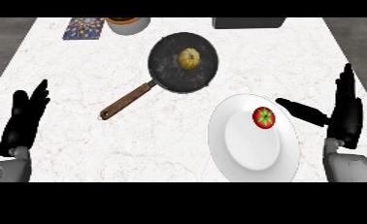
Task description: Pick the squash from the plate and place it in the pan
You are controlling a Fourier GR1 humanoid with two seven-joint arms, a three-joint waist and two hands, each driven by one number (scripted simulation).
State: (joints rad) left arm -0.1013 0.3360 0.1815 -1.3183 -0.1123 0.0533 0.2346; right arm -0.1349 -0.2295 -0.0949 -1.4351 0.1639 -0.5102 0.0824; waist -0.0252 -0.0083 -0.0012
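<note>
A small yellow squash (pixel 189 58) lies inside the black pan (pixel 166 70), whose brown handle points toward the lower left. The white plate (pixel 243 145) sits at the lower right and holds a red tomato (pixel 264 117) with a green top. My right hand (pixel 345 114) is open to the right of the plate, fingers up, its thumb stretched toward the plate's rim. My left hand (pixel 23 117) rests open at the left edge, fingers up, well away from the pan.
At the counter's far edge stand a white bowl with an orange rim (pixel 128 24), a patterned blue mat (pixel 84 28) and a dark box (pixel 249 23). The marble counter (pixel 86 72) drops off at both sides.
</note>
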